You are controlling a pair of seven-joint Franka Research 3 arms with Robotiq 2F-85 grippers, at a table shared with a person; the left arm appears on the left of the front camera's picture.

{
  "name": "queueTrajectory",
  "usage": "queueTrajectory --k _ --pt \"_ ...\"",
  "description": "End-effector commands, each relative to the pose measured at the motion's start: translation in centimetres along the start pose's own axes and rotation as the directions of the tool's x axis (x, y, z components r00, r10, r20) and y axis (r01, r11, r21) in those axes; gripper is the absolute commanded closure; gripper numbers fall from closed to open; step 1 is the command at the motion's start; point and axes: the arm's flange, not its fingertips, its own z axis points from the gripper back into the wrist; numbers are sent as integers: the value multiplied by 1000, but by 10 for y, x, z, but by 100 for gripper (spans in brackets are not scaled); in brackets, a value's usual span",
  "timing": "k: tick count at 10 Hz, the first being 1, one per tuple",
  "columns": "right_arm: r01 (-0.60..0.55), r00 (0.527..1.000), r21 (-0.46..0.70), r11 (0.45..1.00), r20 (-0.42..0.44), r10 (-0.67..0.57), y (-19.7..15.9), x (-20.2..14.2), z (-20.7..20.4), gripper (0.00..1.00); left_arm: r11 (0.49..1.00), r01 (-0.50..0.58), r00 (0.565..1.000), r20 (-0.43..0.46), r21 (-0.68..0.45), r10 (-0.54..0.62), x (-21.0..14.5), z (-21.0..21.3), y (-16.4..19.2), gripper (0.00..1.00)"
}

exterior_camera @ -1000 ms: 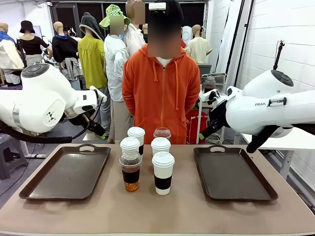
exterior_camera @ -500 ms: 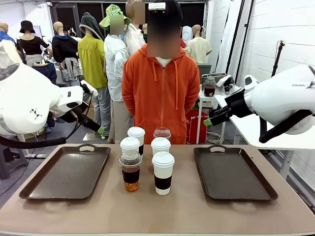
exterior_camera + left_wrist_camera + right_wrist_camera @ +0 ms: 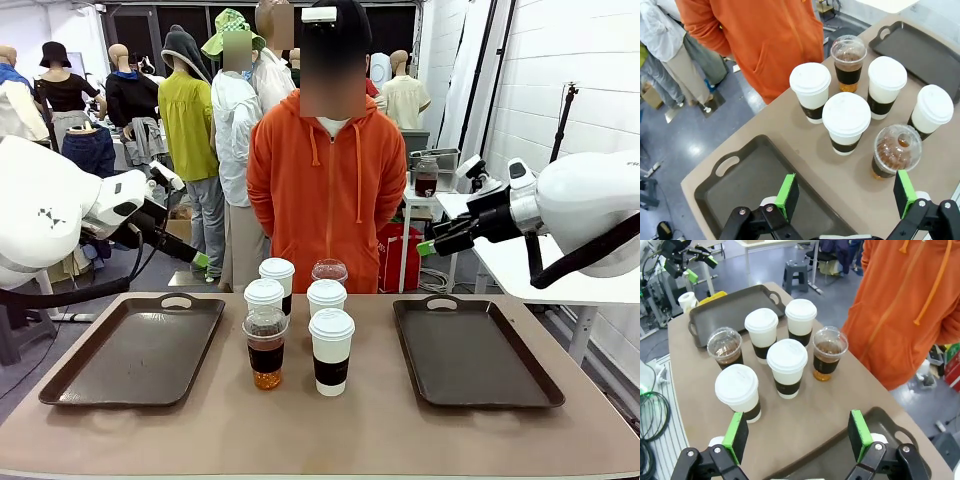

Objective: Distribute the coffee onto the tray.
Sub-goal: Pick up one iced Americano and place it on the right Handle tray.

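Both arms are raised on either side of the table (image 3: 400,430), each forearm sloping inward and down toward the middle. The left gripper (image 3: 200,262) hangs above the far end of the left tray (image 3: 100,370), its jaws spread wide with nothing between them. The right gripper (image 3: 428,247) hovers above the far end of the right tray (image 3: 480,370), jaws likewise released and empty. The six cups (image 3: 331,350) stand clustered on the bare tabletop between the trays, four white lidded and two clear domed, none on a tray.
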Motion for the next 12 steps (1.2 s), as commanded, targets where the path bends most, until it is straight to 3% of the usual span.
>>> queueTrajectory --k 1,7,10,11,12 --pt "-16 1000 17 1000 25 16 -1 -8 -8 0 999 -4 999 51 -37 6 -5 3 0 0" --pt "-38 998 15 999 -53 39 1 -6 -3 0 998 41 998 35 54 -43 2 7 -12 0" --pt "-29 995 5 1000 -94 30 3 -5 -2 0 996 56 998 21 70 -58 3 4 -15 0" --pt "-14 994 -4 1000 -105 14 5 -3 -2 0 999 30 999 35 24 -31 12 6 -11 0" --pt "-25 997 11 1000 -66 26 2 -6 -2 0 999 30 999 35 24 -31 12 6 -11 0"
